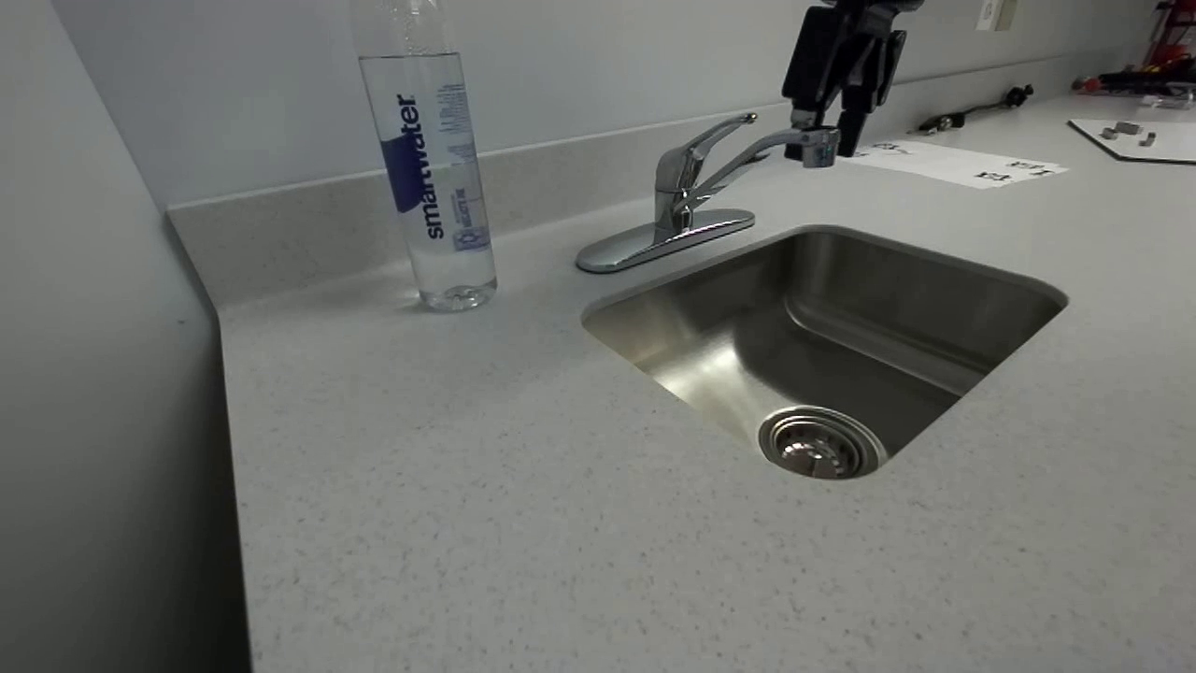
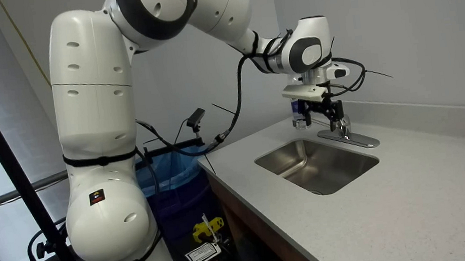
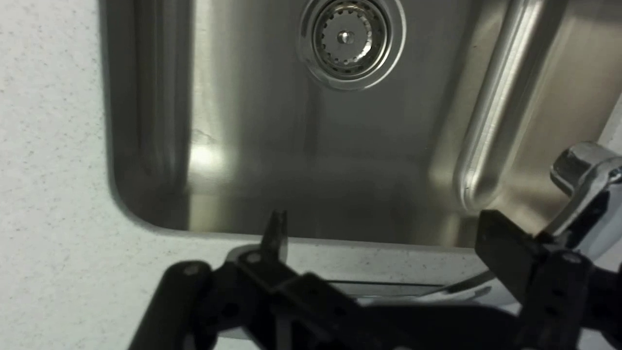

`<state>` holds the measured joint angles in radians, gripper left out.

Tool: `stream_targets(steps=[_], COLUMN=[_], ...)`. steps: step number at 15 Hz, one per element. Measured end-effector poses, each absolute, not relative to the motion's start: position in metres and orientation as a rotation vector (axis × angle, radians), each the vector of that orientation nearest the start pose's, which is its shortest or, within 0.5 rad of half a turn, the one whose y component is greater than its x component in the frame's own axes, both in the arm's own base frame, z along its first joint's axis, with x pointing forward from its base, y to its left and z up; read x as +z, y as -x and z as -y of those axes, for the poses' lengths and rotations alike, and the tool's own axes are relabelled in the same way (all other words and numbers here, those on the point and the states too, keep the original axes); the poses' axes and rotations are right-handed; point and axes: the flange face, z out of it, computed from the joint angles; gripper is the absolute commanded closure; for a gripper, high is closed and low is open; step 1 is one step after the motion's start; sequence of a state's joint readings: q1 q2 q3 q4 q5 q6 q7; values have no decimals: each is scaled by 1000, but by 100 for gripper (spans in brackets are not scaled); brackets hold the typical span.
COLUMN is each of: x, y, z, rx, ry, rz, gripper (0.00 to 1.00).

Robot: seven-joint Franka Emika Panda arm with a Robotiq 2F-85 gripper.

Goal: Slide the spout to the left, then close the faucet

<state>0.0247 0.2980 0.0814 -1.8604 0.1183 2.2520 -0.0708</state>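
Observation:
The chrome faucet (image 1: 669, 194) stands behind the sink on its oval base plate; its body also shows in an exterior view (image 2: 344, 128), partly behind the gripper. Its flat lever (image 1: 721, 134) points up and outward. The slim spout (image 1: 780, 140) reaches past the sink's end, its nozzle (image 1: 820, 150) beside the fingers. In the wrist view the spout's nozzle end (image 3: 583, 167) is at the right, outside the right finger, which partly covers the tube. My gripper (image 3: 381, 216) is open with nothing between its fingers; it also shows in both exterior views (image 1: 827, 150) (image 2: 321, 125). Contact between finger and spout cannot be told.
A steel sink (image 1: 869, 257) with a drain (image 3: 345, 39) lies in front of the faucet. A clear water bottle (image 1: 448, 187) stands beside it near the wall. A backsplash (image 2: 432, 118) runs behind. A white sheet (image 1: 953, 165) lies on the counter.

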Motion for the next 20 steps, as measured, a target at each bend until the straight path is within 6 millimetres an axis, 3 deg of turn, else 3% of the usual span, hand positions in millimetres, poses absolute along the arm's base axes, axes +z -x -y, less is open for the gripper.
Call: stream_targets(steps=[9, 20], x=[365, 368], y=[-652, -690], z=[-138, -176], rx=[-155, -223], ry=[2949, 2913], rz=[231, 238], gripper=[0, 0])
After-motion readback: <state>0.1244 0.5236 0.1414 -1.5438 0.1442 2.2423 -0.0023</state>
